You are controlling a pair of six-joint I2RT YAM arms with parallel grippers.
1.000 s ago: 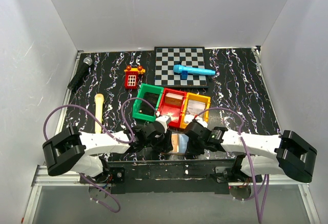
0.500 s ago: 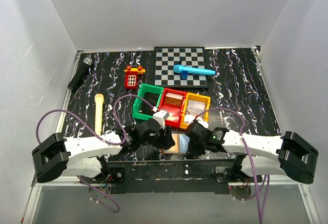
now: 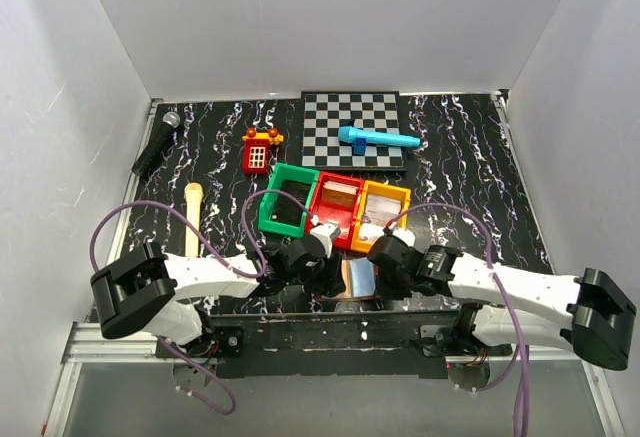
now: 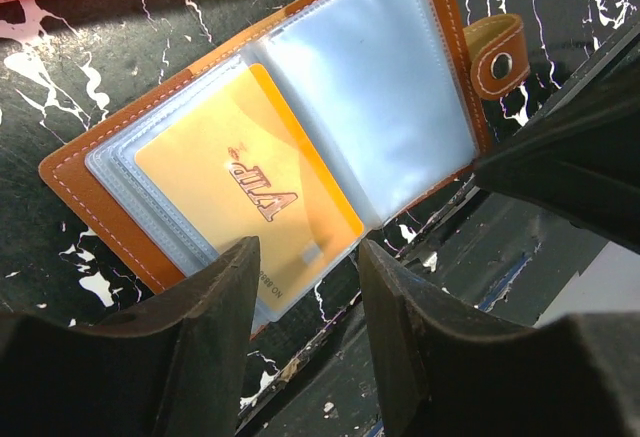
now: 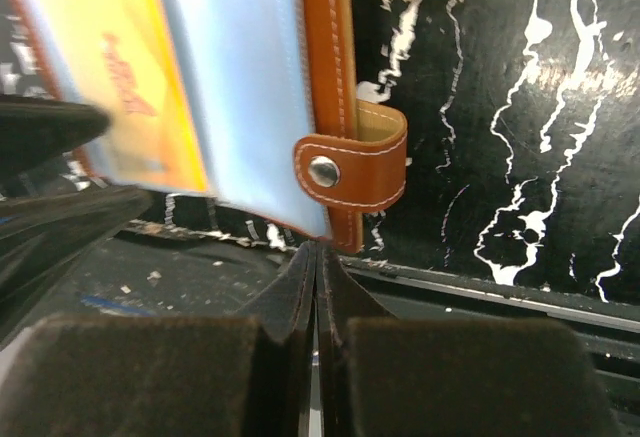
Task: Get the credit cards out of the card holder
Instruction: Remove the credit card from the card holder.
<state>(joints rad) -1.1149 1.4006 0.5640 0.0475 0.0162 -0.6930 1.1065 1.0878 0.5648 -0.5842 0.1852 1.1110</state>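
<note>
The holder (image 3: 357, 279) lies open at the table's (image 3: 470, 157) near edge, 1 yellow card (image 4: 245, 192) in a pocket. The left gripper (image 4: 305, 267) hangs over that card with its fingers apart. The right gripper (image 5: 317, 257) is pressed closed beside the strap (image 5: 355, 162).

The top view is bright and even, with only soft shadows on the bench (image 3: 470, 157). In the left wrist view the pockets of the wallet (image 4: 370, 87) glare pale. In the right wrist view the yellow card (image 5: 100, 67) is smeared by blur.
</note>
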